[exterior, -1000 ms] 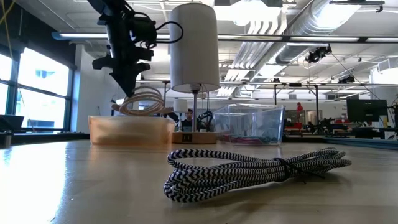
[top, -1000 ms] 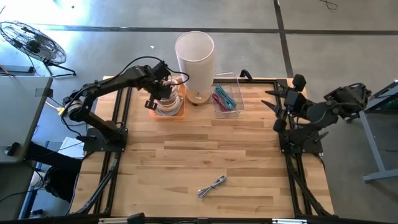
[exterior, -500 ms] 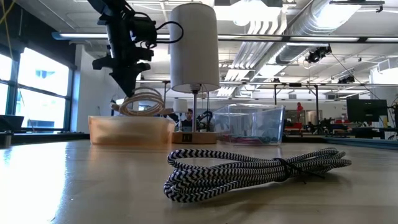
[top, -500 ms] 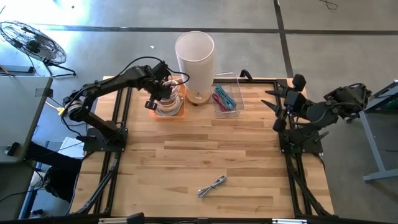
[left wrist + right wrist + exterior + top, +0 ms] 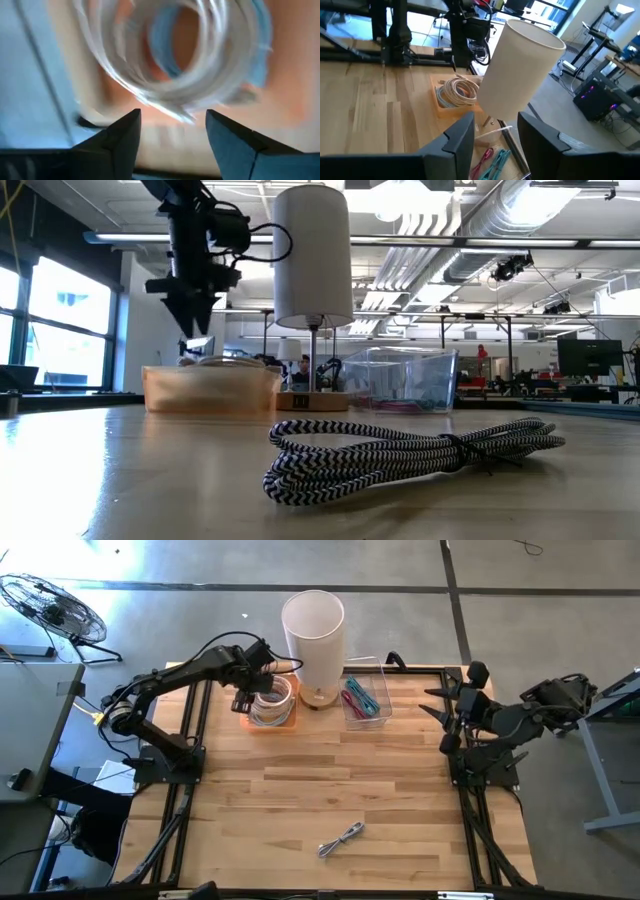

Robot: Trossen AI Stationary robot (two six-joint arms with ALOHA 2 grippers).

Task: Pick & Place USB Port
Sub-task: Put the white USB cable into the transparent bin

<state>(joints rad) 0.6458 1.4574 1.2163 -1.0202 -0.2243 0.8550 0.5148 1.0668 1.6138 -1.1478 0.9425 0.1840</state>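
A coil of white cable [image 5: 270, 705] lies in the orange tray [image 5: 252, 725] at the table's far left, beside the lamp. In the low view only the top of the coil [image 5: 222, 361] shows over the tray's rim. My left gripper [image 5: 247, 696] hangs open just above the tray's left part, pointing steeply down, clear of the coil [image 5: 175, 60], with nothing between its fingers [image 5: 120, 135]. My right gripper [image 5: 432, 702] waits open and raised at the table's right edge. A black-and-white braided cable [image 5: 341, 838] lies bundled on the table near the front edge.
A tall white lamp [image 5: 313, 635] stands right of the orange tray, on the table's far side. A clear bin [image 5: 363, 700] holding coloured cables sits right of the lamp. Bare wooden table [image 5: 330, 775] stretches between the trays and the braided cable.
My left gripper has opened and let go of the white coil, and its wrist has turned a little. The coil, which stood up above the tray's rim in its fingers, has dropped down into the orange tray.
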